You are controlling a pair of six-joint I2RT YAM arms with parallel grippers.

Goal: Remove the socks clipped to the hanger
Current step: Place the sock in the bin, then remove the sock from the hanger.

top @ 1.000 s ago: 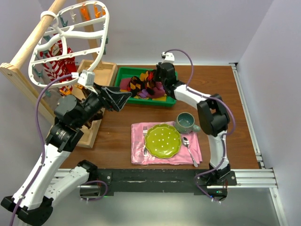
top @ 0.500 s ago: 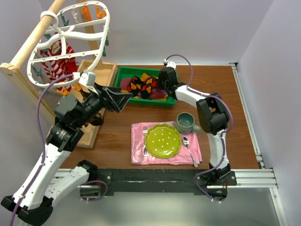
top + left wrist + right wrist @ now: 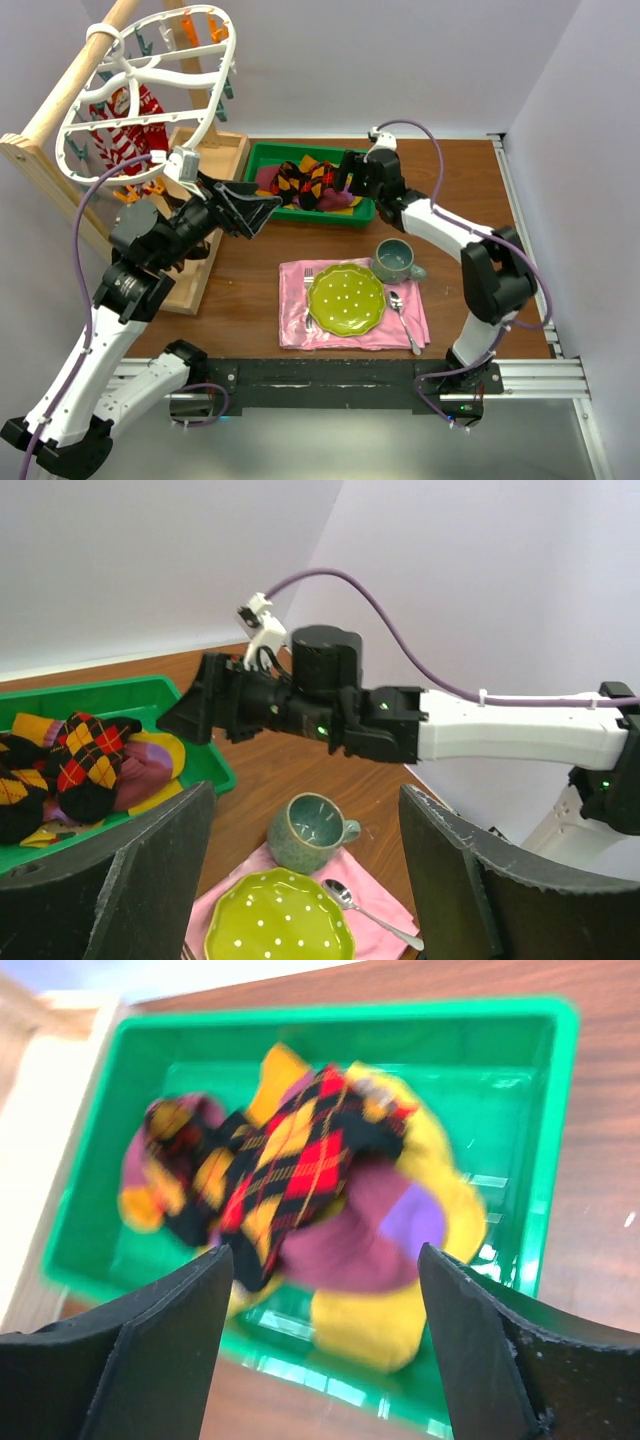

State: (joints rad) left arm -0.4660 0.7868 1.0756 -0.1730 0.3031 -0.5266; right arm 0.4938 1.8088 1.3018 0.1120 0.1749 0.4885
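The white oval hanger [image 3: 150, 72] hangs from the wooden pole at the top left, with red-and-white striped socks [image 3: 120, 125] clipped beneath it. Other socks [image 3: 305, 185], argyle, maroon and yellow, lie heaped in the green tray [image 3: 262, 155]. My left gripper [image 3: 265, 207] stands open in the air at the tray's left front corner, holding nothing. In its wrist view its jaws [image 3: 305, 792] frame the mug. My right gripper [image 3: 345, 180] is open over the tray's right end. From its wrist camera the sock pile [image 3: 300, 1170] lies below the empty jaws [image 3: 325, 1255].
A wooden rack [image 3: 60, 100] with a boxed base [image 3: 215, 150] stands at the left. Near the front lie a pink napkin [image 3: 300, 325] with a green dotted plate [image 3: 345, 298], a fork [image 3: 308, 290] and a spoon [image 3: 403, 315]. A teal mug [image 3: 395, 260] stands beside them.
My right gripper has opened and pulled back to the right, leaving the argyle sock in the tray. The hanger has swung slightly. The left gripper stays open, barely moved.
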